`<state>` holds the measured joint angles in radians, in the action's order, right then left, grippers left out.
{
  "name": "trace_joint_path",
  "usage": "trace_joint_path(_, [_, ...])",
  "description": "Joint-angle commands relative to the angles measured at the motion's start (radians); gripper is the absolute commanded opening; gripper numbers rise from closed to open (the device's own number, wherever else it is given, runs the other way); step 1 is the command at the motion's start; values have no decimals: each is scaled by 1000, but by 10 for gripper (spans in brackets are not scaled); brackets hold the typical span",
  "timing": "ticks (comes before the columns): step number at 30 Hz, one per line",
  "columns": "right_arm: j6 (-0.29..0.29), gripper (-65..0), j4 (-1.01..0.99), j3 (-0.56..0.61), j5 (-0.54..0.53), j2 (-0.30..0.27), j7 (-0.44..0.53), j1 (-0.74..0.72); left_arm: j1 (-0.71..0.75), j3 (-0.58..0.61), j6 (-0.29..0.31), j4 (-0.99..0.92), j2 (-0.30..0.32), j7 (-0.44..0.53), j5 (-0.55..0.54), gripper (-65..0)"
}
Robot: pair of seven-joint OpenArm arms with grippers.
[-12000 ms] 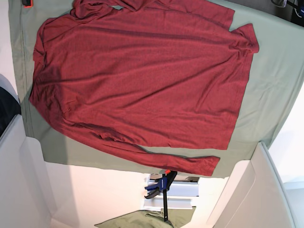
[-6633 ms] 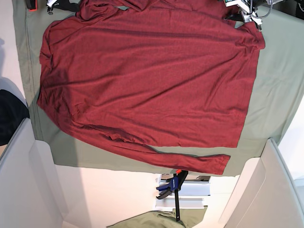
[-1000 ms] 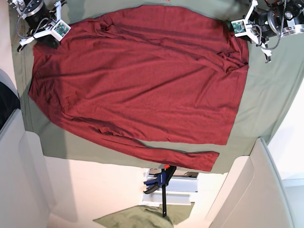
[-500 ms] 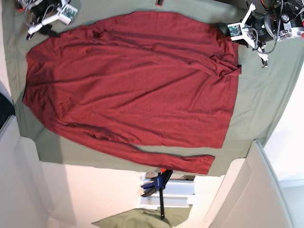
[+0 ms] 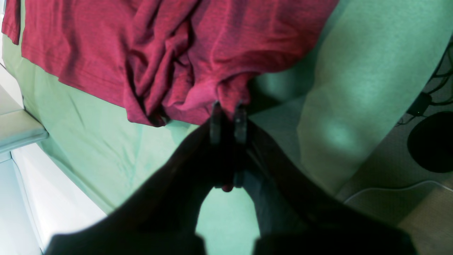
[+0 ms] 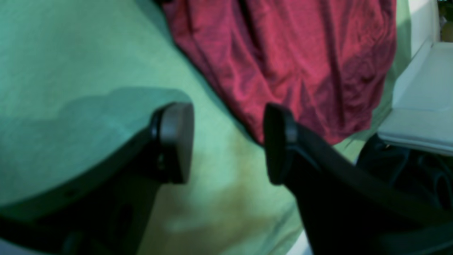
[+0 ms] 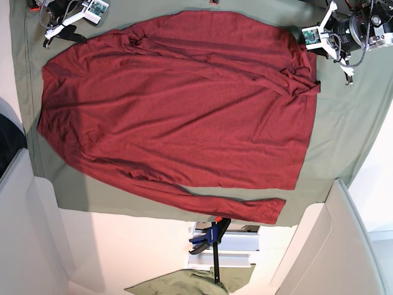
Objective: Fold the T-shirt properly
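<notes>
The T-shirt (image 7: pixel 178 104), a dark red long-sleeved one, lies spread flat on the olive-green cloth (image 7: pixel 344 117), with one sleeve (image 7: pixel 233 206) stretched along its lower side. In the base view my left gripper (image 7: pixel 314 50) is at the shirt's upper right corner. The left wrist view shows this left gripper (image 5: pixel 227 106) shut on a bunched fold of the T-shirt (image 5: pixel 177 53). At the upper left, my right gripper (image 7: pixel 61 34) sits just off the shirt's corner. Close up, the right gripper (image 6: pixel 226 141) stands open over bare green cloth, and the T-shirt (image 6: pixel 293 53) edge lies just beyond one finger.
The green cloth (image 5: pixel 354 71) hangs over the table's edge near the left arm, with cables on the floor beyond. A blue clamp (image 7: pixel 209 236) and a bundle of olive fabric (image 7: pixel 184 283) sit below the table. White panels (image 7: pixel 344 246) flank the lower corners.
My right gripper has opened, let go of the shirt's upper left corner and drawn back from it. The left gripper stays shut on the upper right corner.
</notes>
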<state>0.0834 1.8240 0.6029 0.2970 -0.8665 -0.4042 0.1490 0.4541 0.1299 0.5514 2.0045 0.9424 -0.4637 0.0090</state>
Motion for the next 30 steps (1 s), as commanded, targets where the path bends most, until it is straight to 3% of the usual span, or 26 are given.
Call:
trace_joint_path(1, [11,-333,2,-7,10,-10,19,-18,-5,-11,-8,11,19,10,2,-650])
trace_joint_path(13, [11,-343,-101,-6,10,17,58,-60,-6,-11,-8,11,19,11,2,-650])
trace_joint_path(15, [11,-421,-101,-7,11,17,69,-60,-6,-11,-9,11,19,12,2,-650])
trace_joint_path(18, [11,-622,-101,-7,14,18,74,-60,-6,-11,-9,11,19,11,-12,-650])
trace_joint_path(19, [11,-650,-101,-7,21,19,74,-60,-6,-13,-9,11,19,11,-26,-650])
trace_joint_path(23, [10,-650,-84,-8,78,19,66,-60,-8,-51,-2,11,19,12,-79,-650])
trace_joint_path(27, [9,-650,-57,-36,81,19,45,-60,-8,-121,66,11,19,11,-135,-650])
trace_joint_path(30, [8,-650,-51,-74,80,19,45,-61,-8,-179,75,11,19,11,-167,-650])
